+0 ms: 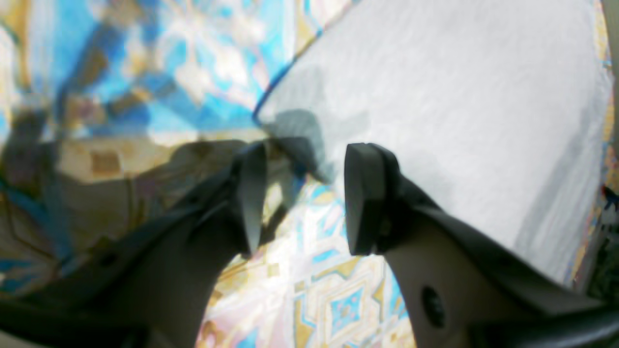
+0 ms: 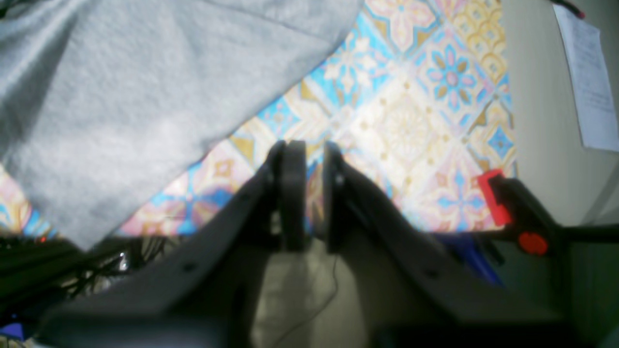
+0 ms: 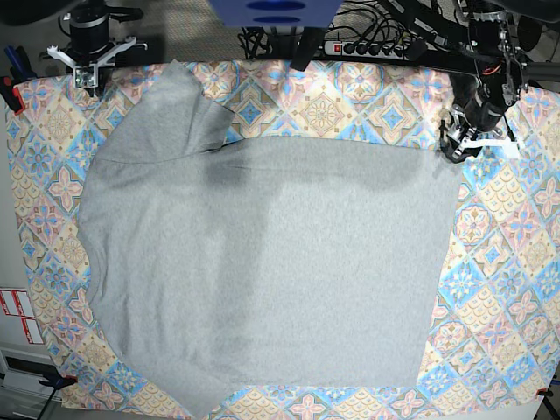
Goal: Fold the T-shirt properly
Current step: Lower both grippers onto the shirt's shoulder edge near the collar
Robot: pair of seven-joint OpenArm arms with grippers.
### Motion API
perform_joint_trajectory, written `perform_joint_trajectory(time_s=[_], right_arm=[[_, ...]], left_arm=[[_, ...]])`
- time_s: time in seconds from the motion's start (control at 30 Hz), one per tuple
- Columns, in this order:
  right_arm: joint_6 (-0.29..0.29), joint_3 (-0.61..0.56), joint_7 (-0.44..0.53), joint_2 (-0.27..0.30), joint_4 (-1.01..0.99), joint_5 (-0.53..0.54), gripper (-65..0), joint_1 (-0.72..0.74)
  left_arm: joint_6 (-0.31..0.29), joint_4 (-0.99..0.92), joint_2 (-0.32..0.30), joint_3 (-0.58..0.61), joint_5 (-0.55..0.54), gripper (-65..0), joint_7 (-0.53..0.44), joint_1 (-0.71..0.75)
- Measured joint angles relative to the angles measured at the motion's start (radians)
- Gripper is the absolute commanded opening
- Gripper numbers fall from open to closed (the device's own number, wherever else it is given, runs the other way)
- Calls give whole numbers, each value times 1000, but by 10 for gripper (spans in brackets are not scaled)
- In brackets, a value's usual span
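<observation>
T-shirt position: the T-shirt lies spread flat across most of the tile-patterned cloth that covers the surface, one short sleeve reaching toward the far left corner in the base view.
Why it lies so: laid out open and mostly smooth, it looks ready for a first fold; no fold has been made yet, by my reading.
Left pincer: the left pincer has its jaws apart and empty, hovering just off the shirt's corner; in the base view it sits at the far right corner.
Why it is there: probably placed to take or straighten that corner.
Right pincer: the right pincer has its jaws nearly together, a thin gap between them and nothing in it, over bare patterned cloth beside the shirt's edge.
Shirt look: light heather-grey soft knit, plain on the upward side, no lettering visible.
Shirt surface: a faint darker band of shadow crosses the upper middle; small ripples near the sleeve.
Edges: the near hem runs close to the cloth's front edge.
</observation>
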Motion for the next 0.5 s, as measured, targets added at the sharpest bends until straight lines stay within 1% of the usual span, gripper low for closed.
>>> perform_joint_trajectory(time_s=[0.13,0.37,0.5], right_arm=[[0,0,3,0,0,0,-597,2],[0,0,3,1,0,0,-597,1],[0,0,3,1,0,0,-597,1]], left_arm=[[3,-44,22,-6,8,-389,-19,-29],[-24,-122,36,-6,-19,-389,-32,-79],[-22,-144,36,40,-18,-399,-60,-106]])
